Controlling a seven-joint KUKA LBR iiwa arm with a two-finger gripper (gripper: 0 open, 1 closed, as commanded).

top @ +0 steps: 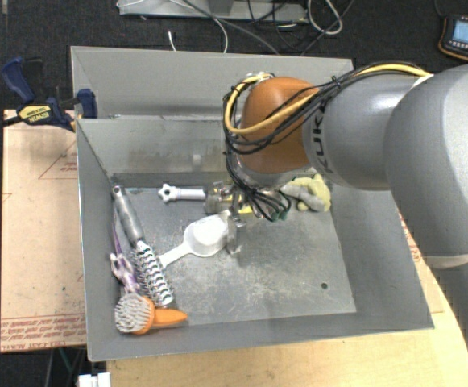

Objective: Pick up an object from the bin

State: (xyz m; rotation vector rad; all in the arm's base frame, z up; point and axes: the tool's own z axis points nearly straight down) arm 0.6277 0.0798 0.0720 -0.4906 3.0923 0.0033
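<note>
In the grey bin (314,297), white scoop (204,237) just left of gripper (234,244), whose closure is unclear

The grey arm (403,135) is wearing an orange wrist cover (270,127); yellow and black cables (242,107) are looping toward its metal end effector (234,240).

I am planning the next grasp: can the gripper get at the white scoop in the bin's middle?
Probably yes. The gripper hangs right beside the white scoop, nothing lies on it, and the brushes lie apart at the left wall.
</note>
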